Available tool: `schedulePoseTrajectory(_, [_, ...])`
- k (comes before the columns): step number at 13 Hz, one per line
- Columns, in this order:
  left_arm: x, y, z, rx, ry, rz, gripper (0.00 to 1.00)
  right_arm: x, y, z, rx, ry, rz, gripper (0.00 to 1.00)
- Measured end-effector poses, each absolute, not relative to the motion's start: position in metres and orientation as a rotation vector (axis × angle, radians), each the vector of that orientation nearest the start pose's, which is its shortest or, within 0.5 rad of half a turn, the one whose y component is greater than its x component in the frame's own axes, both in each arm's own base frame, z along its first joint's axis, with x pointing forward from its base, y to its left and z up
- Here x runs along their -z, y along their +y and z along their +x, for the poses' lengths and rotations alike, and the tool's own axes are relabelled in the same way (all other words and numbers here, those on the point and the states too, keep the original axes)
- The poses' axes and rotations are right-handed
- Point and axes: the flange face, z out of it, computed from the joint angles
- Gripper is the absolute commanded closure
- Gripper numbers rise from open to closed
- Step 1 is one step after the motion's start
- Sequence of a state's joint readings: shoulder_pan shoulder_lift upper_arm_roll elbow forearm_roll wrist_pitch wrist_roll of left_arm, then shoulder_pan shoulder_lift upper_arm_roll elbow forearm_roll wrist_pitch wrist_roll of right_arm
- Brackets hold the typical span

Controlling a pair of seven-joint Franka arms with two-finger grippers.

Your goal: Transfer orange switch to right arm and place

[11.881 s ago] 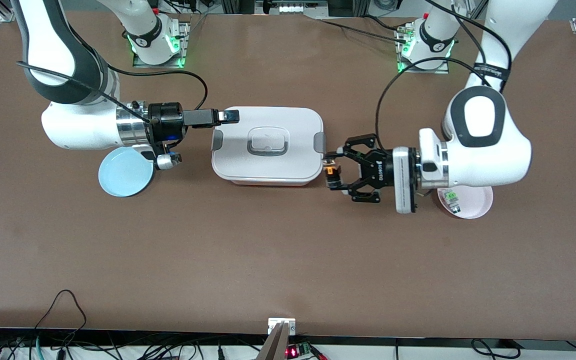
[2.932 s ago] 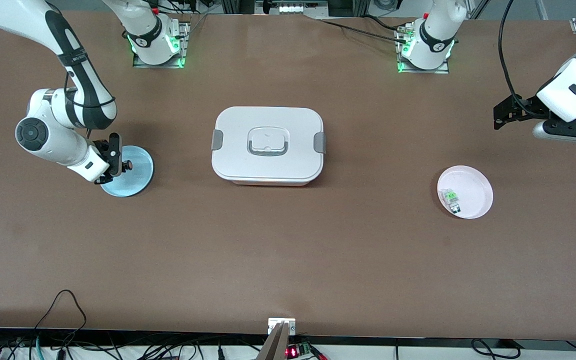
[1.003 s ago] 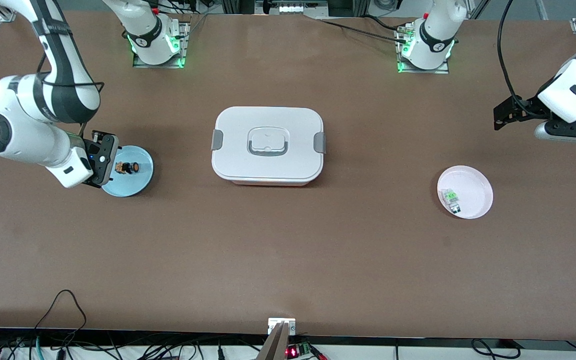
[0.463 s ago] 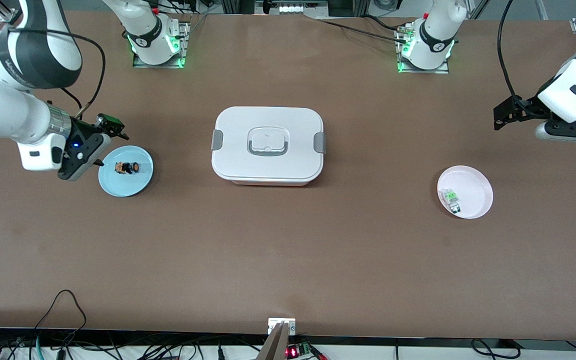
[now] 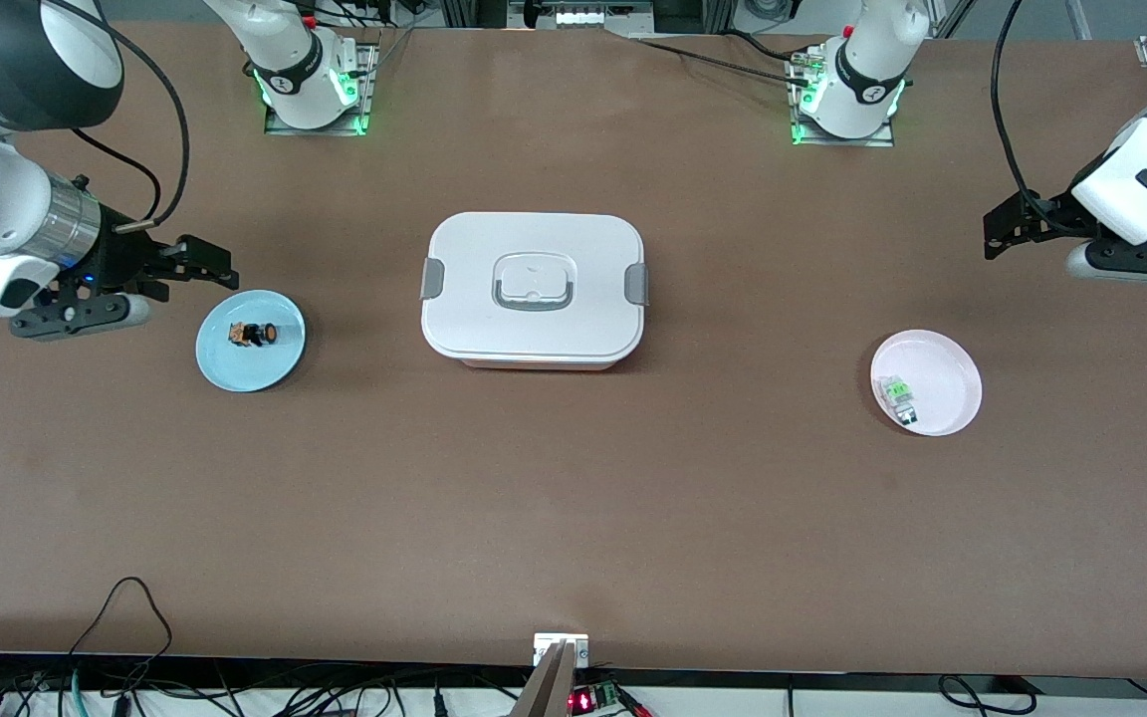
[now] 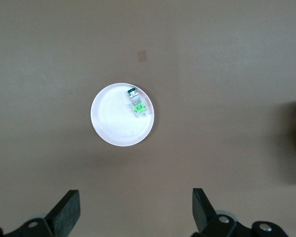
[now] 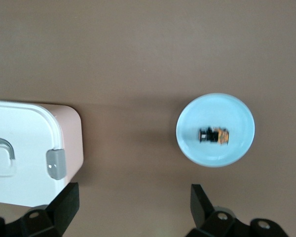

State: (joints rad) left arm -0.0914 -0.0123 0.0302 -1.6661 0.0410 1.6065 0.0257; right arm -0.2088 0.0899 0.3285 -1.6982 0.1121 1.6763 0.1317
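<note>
The orange switch [image 5: 254,334] lies on the blue plate [image 5: 280,360] toward the right arm's end of the table. The right gripper [image 5: 197,261] hangs near the plate, jaws wide apart and empty. The left gripper [image 5: 1004,231] waits over its own end of the table, above the pink plate [image 5: 952,383], also spread wide and empty.

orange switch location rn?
The orange switch lies on the blue plate toward the right arm's end of the table, beside the white lidded box. Nothing grips it; the right gripper is up beside the plate, jaws open.

The orange switch [image 5: 253,334] lies on the blue plate [image 5: 275,363], just beside the open right gripper [image 5: 220,264]. The left gripper [image 5: 994,231] hangs open above the pink plate [image 5: 952,383].
</note>
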Motion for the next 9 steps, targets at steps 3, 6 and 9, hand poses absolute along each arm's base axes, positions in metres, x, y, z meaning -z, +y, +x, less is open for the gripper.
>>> schedulePoseTrajectory(3, [-0.589,-0.029,0.550,-0.072,0.137,-3.096,0.00,-0.563,0.077,0.560,-0.131,0.158,-3.116,0.00])
schedulePoseTrajectory(6, [-0.589,-0.028,0.550,-0.073,0.135,-3.096,0.00,-0.586,0.016,0.561,-0.043,0.303,-3.188,0.00])
schedulePoseTrajectory(9, [-0.589,-0.028,0.550,-0.073,0.134,-3.096,0.00,-0.615,-0.040,0.564,0.055,0.372,-3.180,0.00])
